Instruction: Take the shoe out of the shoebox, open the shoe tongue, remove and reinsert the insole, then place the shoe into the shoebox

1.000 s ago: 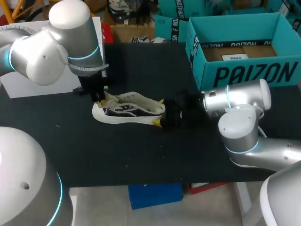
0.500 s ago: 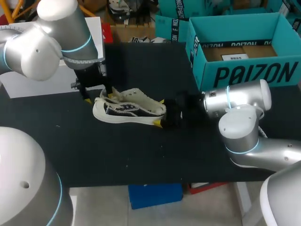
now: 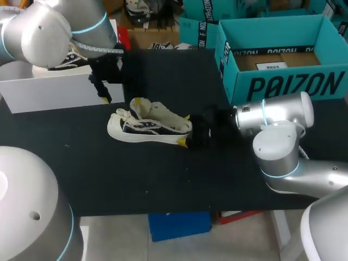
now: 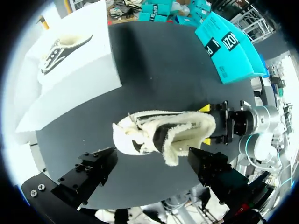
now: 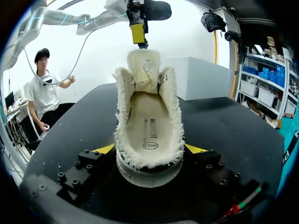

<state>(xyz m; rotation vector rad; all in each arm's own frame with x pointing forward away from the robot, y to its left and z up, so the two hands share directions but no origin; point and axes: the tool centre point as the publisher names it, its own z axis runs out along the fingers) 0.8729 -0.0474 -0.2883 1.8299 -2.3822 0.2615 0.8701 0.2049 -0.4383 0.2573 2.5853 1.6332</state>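
Head view: the white fleece-lined low sneaker with dark side panels (image 3: 149, 126) sits upright on the black worktop (image 3: 163, 179), outside the teal cardboard shoebox (image 3: 283, 60). The right gripper (image 3: 185, 129) clamps its heel, probably to steady it, tongue raised. The left gripper (image 3: 104, 93) hovers off the toe, fingers apart and empty.

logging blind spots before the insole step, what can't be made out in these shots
- Insole toe end: right wrist view, hidden under the tongue.
- Right pincer contact points: head view, hidden behind the heel of the shoe.
- Shoebox floor, near side: head view, hidden behind its front wall.
- Left pincer yellow tips: left wrist view, not showing; only black fingers.
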